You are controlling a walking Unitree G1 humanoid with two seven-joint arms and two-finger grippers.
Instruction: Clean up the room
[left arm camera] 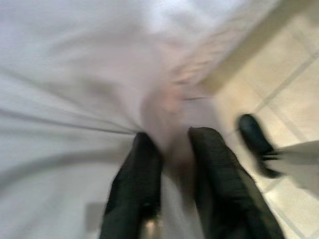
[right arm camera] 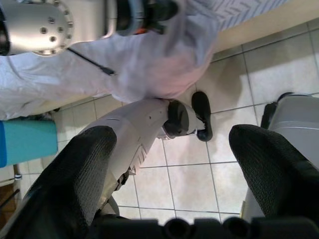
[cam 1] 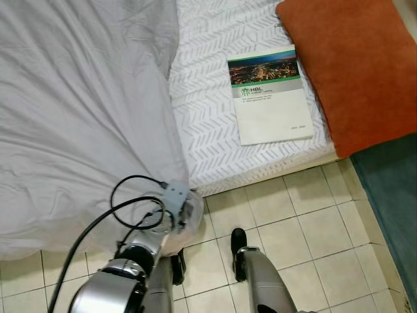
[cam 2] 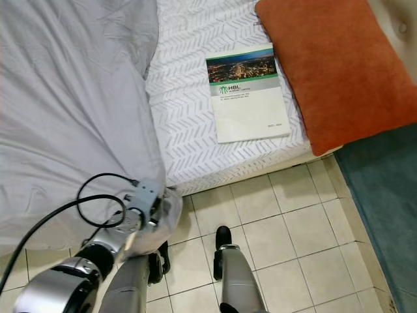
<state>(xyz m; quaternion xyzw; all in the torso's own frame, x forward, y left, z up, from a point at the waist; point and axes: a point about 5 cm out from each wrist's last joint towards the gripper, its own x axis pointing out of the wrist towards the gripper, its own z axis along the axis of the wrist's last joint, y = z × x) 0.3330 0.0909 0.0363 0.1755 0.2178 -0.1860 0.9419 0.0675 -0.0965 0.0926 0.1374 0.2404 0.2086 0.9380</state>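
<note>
- Left hand (left arm camera: 172, 159) pinching crumpled pale grey bedsheet (cam 1: 78, 111) at the bed's lower corner.
- Right hand (right arm camera: 169, 164) spread wide above beige tiled floor (cam 1: 306, 235).
- White booklet (cam 1: 268, 95) flat on patterned mattress (cam 1: 202, 98), beside orange pillow (cam 1: 355, 65).

One grey crumpled fabric blanket (cam 1: 78, 117), one white-and-green paper booklet (cam 1: 268, 98), and one orange rectangular cushion (cam 1: 355, 65) on the bed.
</note>
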